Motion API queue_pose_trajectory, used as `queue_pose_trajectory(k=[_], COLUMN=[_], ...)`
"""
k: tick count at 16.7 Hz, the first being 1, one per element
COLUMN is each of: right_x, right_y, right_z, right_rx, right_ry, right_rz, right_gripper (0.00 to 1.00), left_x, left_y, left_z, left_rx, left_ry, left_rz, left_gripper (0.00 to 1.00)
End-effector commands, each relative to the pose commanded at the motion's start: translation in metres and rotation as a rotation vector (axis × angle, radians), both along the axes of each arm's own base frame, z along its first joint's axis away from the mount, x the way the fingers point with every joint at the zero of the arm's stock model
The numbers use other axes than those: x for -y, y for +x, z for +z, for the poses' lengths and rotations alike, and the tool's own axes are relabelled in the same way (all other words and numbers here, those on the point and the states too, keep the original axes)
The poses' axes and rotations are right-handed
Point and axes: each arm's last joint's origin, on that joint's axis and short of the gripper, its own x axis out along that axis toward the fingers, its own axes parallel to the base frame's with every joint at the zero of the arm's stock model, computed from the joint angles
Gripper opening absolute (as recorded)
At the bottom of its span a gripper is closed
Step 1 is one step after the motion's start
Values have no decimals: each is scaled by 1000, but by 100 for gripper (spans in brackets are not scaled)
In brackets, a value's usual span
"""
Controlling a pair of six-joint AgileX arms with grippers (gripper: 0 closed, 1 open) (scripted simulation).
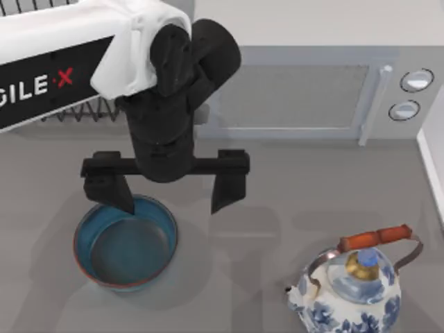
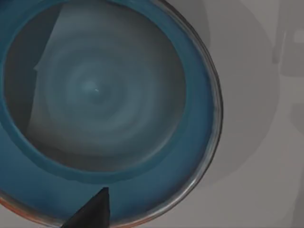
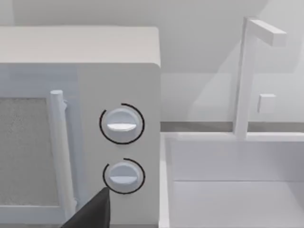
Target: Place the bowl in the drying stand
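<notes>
The bowl sits upright on the grey table, toward the left and front in the top view. It is round and shallow, with a glossy blue glaze, a thin reddish-brown rim and a greyish inside with faint concentric rings, clearest in the left wrist view.

The left gripper hangs just above the bowl's far rim, fingers spread wide. One finger overlaps the rim; the other stands outside the bowl, over bare table.

Judged step: closing in for a rim grasp. To do it well, descend so one finger goes inside the wall and the other outside, then close on the thin wall. The glaze looks slick, so a deep, square bite seems wise.

The drying stand, thin black wire rods, lies behind the left arm at the table's back left, mostly hidden.

A grey microwave with two round knobs stands at the back. A blue-and-white patterned kettle with a reddish handle sits front right, well apart from the bowl.

The right gripper's finger state I cannot tell; it faces the microwave's knobs.
</notes>
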Motion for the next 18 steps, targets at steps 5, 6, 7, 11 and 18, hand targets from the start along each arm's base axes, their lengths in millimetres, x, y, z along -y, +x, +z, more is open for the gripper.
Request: queue_pose_trajectory(k=[5,6,7,11,18], right_x=[0,0,0,0,0], right_y=[0,0,0,0,0], right_z=[0,0,0,0,0], right_rx=[0,0,0,0,0], right_ry=[0,0,0,0,0], right_rz=[0,0,0,0,0], right_gripper=[100,100,100,100,100], left_x=[3,3,3,1,1], left_y=[3,3,2,-1,-1], left_z=[-54,-66,-77,-95,-95], left_rx=[9,11,10,1,1], left_ry=[-7,-9,-7,-1,-1], left_rz=[-1,-1,-1,-1,-1], left_gripper=[100,100,100,100,62])
